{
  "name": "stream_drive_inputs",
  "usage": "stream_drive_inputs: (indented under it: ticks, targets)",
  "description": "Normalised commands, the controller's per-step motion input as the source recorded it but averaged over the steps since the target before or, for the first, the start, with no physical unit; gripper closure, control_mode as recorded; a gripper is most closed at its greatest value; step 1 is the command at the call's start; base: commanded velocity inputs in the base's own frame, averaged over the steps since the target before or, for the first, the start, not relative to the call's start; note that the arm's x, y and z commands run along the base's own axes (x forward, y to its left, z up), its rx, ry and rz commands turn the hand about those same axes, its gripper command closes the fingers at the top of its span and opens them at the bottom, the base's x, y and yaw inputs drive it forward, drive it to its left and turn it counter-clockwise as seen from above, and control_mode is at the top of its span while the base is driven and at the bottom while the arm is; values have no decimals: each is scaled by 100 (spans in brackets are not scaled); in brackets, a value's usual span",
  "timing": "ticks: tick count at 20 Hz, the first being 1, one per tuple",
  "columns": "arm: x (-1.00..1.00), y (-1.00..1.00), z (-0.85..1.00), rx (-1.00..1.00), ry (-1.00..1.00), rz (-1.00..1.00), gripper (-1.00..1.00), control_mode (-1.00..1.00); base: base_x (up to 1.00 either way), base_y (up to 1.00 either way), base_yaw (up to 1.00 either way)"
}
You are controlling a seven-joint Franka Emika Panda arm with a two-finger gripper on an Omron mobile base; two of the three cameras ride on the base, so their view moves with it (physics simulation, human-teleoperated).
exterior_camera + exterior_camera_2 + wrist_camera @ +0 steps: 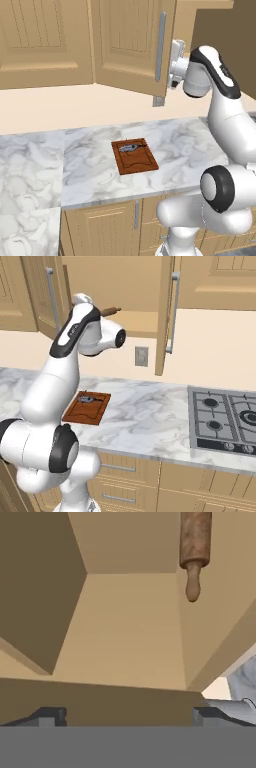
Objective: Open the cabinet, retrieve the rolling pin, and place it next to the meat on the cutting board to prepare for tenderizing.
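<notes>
the cabinet (167,311) stands open with the right door swung wide and the left one only partly open, so the step in hand looks like pushing the left door further open from inside; the rolling pin (194,547) lies on the shelf inside. the gripper (128,714) faces into the cabinet, jaws spread apart and holding nothing. next it likely needs to swing the left door wide open. the meat (131,147) waits on the cutting board (135,157) below. no writing or labels are readable.
</notes>
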Motion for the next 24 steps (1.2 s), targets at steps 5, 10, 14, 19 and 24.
stream_drive_inputs:
  ticks: [5, 10, 14, 19, 24]
  targets:
    - [-30, 58, 0, -4, -1, 16, -100, -100, 0, 0, 0]
    - [-69, 66, 0, -9, -8, 17, -100, -100, 0, 0, 0]
    - [-76, 71, 0, -10, -10, 17, -100, -100, 0, 0, 0]
    - [-56, 79, 0, -10, -6, 14, -100, -100, 0, 0, 0]
    - [-11, 95, 0, -10, 0, 8, -100, -100, 0, 0, 0]
